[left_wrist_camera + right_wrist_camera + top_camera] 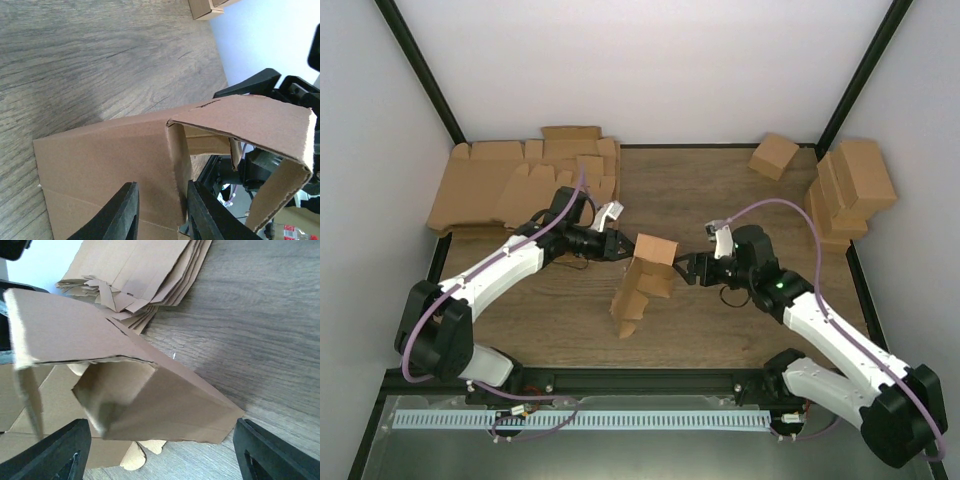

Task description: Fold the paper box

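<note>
The partly folded brown paper box [645,275] stands near the table's middle, its top end formed and loose flaps hanging toward the near edge. My left gripper [618,247] is at its upper left. In the left wrist view the gripper [161,192] is open, with a thin upright wall of the box [177,165] between the fingers, close to the right finger [200,215]. My right gripper [688,268] is at the box's right side. In the right wrist view it [161,440] is wide open, with the box [165,405] just ahead of it and not gripped.
A pile of flat cardboard blanks [525,180] lies at the back left and shows in the right wrist view [150,275]. Finished boxes [855,190] are stacked at the back right, with one more [773,155] beside them. Black frame posts stand at the back corners.
</note>
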Available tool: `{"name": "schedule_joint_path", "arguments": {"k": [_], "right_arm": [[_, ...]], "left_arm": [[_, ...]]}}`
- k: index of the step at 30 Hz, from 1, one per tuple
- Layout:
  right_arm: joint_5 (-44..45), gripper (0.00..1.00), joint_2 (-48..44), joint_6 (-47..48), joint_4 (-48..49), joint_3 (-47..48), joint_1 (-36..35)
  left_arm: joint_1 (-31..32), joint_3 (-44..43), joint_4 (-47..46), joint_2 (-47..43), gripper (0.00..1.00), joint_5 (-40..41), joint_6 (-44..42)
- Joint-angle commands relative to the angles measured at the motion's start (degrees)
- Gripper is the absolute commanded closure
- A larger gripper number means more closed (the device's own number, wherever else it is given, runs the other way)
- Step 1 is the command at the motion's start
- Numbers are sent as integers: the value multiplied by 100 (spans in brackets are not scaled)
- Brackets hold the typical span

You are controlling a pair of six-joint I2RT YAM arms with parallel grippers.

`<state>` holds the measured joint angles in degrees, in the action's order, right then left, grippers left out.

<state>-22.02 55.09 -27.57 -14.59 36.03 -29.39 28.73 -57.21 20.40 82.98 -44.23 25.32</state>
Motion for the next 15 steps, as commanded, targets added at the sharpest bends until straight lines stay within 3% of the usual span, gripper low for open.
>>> {"name": "schedule_joint_path", "arguments": {"k": [1, 9, 15], "right_arm": [[204, 19, -322, 432, -614, 442, 38], [583, 19, -582, 1097, -1097, 1167, 39], [31, 20, -25, 2202, -903, 1822, 27]], "left_arm": [[-28, -31, -19, -31, 71, -51, -96], [-34, -173, 124, -71, 71, -12, -154], [-34, -274, 231, -164, 70, 119, -160]]}}
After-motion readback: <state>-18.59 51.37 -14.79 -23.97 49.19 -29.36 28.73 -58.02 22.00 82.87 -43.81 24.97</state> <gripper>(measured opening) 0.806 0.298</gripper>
